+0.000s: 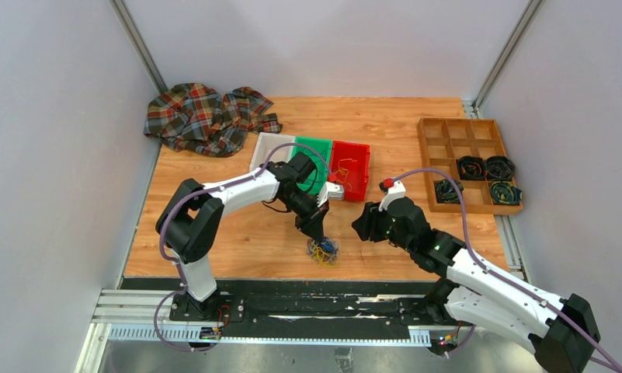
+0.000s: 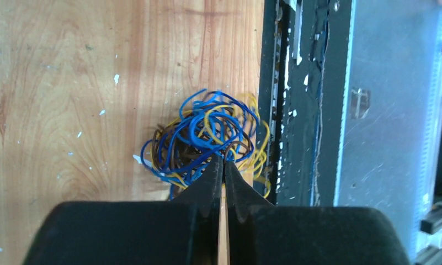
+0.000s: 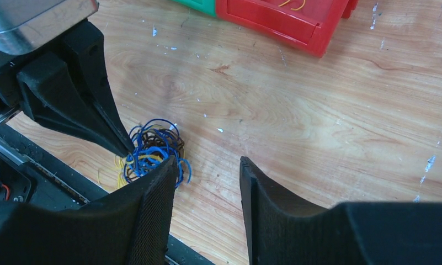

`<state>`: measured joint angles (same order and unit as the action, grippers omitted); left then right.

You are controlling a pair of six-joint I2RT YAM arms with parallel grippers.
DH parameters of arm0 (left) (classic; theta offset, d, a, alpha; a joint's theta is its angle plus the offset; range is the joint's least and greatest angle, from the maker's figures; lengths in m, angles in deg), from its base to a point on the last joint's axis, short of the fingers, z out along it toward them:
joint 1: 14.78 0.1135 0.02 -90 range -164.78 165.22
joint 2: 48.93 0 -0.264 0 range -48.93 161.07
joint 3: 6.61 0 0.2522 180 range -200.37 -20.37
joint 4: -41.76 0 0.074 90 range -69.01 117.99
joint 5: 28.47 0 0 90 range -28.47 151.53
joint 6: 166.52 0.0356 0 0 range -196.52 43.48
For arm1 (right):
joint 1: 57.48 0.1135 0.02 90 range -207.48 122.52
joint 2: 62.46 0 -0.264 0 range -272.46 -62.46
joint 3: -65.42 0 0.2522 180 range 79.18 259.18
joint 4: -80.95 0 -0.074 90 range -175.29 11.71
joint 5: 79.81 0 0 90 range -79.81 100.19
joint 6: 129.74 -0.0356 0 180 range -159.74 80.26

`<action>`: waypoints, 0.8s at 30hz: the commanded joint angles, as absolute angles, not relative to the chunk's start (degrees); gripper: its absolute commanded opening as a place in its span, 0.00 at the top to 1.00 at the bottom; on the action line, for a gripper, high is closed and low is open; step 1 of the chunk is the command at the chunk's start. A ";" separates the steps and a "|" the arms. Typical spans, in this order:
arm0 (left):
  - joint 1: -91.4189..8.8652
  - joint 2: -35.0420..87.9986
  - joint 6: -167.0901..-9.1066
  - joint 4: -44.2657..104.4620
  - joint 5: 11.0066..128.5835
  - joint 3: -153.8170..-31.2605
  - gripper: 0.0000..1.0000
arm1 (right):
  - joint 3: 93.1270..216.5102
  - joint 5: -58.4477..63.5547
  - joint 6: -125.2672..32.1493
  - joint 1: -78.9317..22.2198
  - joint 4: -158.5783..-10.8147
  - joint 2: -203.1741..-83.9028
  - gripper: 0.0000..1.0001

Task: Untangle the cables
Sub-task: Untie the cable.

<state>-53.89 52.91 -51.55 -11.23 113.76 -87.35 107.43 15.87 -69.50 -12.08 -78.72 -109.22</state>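
Note:
The cables (image 1: 323, 251) lie as a small tangled clump of blue, yellow and brown wire loops near the table's front edge. The left wrist view shows the clump (image 2: 207, 138) right at my left gripper (image 2: 224, 161), whose jaws are pinched together on a brown strand at the clump's near side. My left gripper (image 1: 317, 233) points down onto it from the left. My right gripper (image 3: 207, 161) is open with bare wood between its fingers, and the clump (image 3: 152, 149) sits just left of its left finger. In the top view my right gripper (image 1: 363, 225) hovers to the right of the clump.
White (image 1: 265, 151), green (image 1: 315, 148) and red (image 1: 364, 167) bins stand behind the left arm. A wooden compartment tray (image 1: 424, 163) with dark coiled bundles sits at the right. A plaid cloth (image 1: 206, 116) lies at the back left. A black rail (image 1: 323, 299) runs along the front edge.

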 commanded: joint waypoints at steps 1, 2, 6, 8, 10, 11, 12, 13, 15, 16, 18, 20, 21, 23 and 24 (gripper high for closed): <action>-54.24 52.85 -51.06 -11.85 114.12 -89.36 0.99 | 106.61 15.88 -69.63 -10.58 -77.99 -108.30 0.55; -54.24 52.03 -51.31 -11.77 114.02 -89.36 0.99 | 106.61 15.83 -69.63 -10.57 -77.98 -108.21 0.55; -54.24 47.82 -53.68 -11.74 111.59 -89.34 0.99 | 106.61 15.61 -69.64 -10.58 -78.53 -107.94 0.55; -54.24 45.66 -54.92 -11.78 109.61 -89.29 0.99 | 106.60 15.16 -69.48 -10.60 -79.16 -107.81 0.55; -54.27 43.17 -56.03 -11.78 108.22 -89.19 0.99 | 106.69 14.63 -69.20 -10.33 -80.25 -107.81 0.50; -54.27 42.09 -56.98 -11.80 107.36 -89.33 0.99 | 106.88 14.14 -68.78 -10.04 -81.05 -107.81 0.47; -54.24 41.17 -58.06 -11.79 106.45 -89.62 0.99 | 107.01 13.85 -68.30 -9.55 -82.25 -107.81 0.44; -54.24 40.35 -58.63 -11.98 105.95 -89.91 0.99 | 107.22 13.69 -67.70 -8.82 -83.24 -107.93 0.40; -54.25 38.61 -59.89 -12.41 105.67 -90.28 0.99 | 107.51 13.81 -66.54 -7.14 -85.56 -108.27 0.36; -54.26 38.04 -60.65 -12.42 105.66 -90.32 0.99 | 107.66 14.06 -66.03 -6.10 -86.84 -108.52 0.34; -54.24 37.30 -62.15 -12.79 105.52 -90.68 0.99 | 108.33 14.46 -65.15 -4.52 -89.07 -109.40 0.32; -54.28 36.67 -63.04 -13.38 105.33 -90.99 0.99 | 109.24 15.05 -64.54 -3.16 -90.52 -110.61 0.31; -54.27 36.39 -63.61 -13.63 105.12 -91.23 0.99 | 109.63 15.38 -64.39 -2.56 -91.37 -111.22 0.31; -54.24 35.86 -64.36 -13.94 104.83 -91.62 0.99 | 110.03 16.05 -64.19 -1.62 -92.75 -112.38 0.31; -54.27 35.62 -64.77 -14.05 104.85 -91.77 0.99 | 110.25 16.05 -64.25 -1.32 -93.31 -112.92 0.31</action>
